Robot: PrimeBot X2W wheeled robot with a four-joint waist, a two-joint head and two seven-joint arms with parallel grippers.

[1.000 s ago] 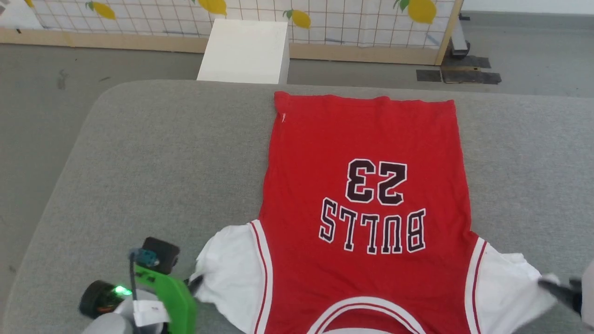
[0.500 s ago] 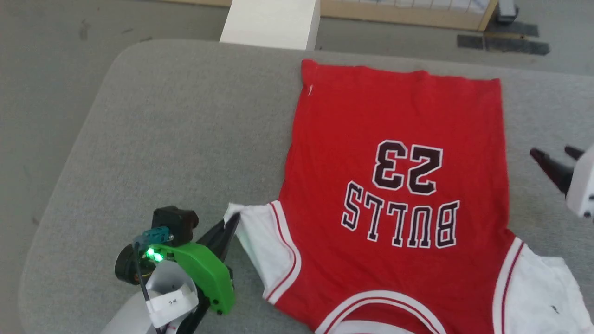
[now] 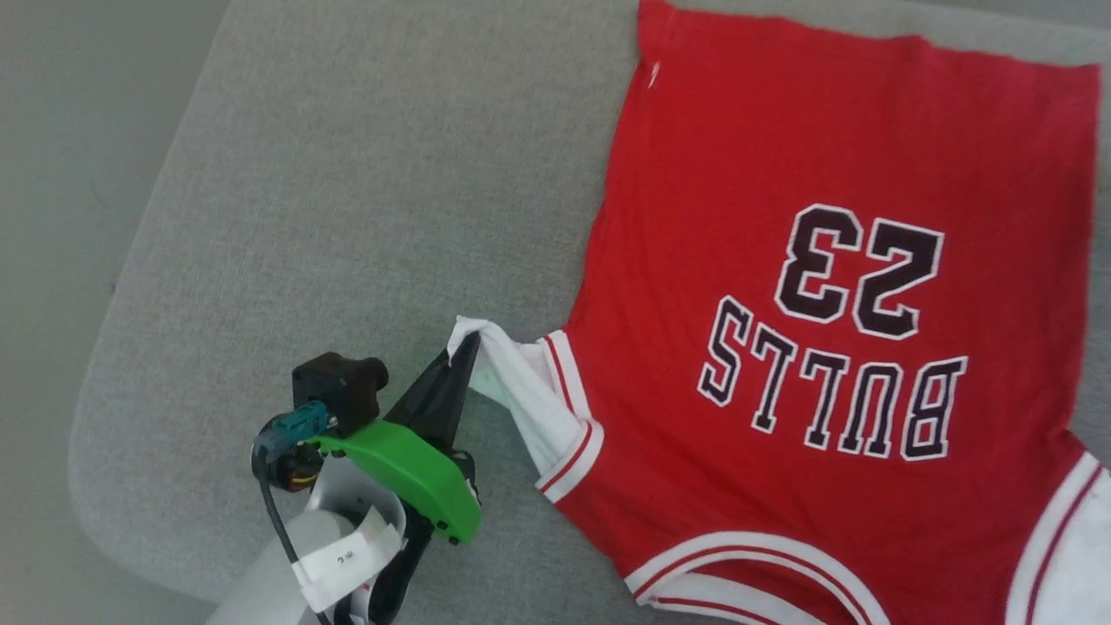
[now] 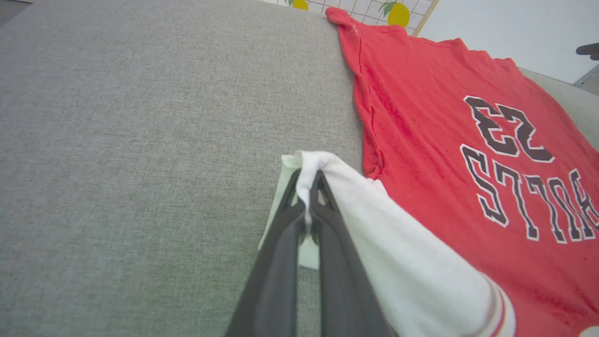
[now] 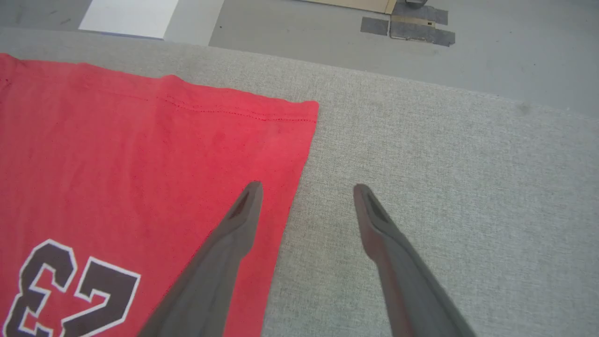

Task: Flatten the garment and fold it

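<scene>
The red garment [image 3: 825, 174] lies spread on the grey cushion, its black "BULLS 23" print facing up and reading upside down. My left gripper [image 3: 469, 341] is shut on the tip of its white left sleeve [image 3: 521, 391], which it holds lifted and bunched off the cushion. From the left wrist, the sleeve [image 4: 398, 262] drapes over the closed gripper [image 4: 308, 178]. My right gripper [image 5: 304, 189] hangs open above the garment's right edge [image 5: 299, 178], near the hem corner, with one finger over red cloth and one over cushion.
The grey cushion [image 3: 347, 191] has a rounded edge at the left, with grey floor [image 3: 69, 130] beyond it. Past the far edge, the right wrist view takes in a white board [image 5: 128, 16] and dark tape patches [image 5: 412, 23] on the floor.
The head camera has tilted down and shifted. My left gripper has kept hold of the white sleeve and moved it inward. My right gripper moved away from the right sleeve, up along the garment's right edge.
</scene>
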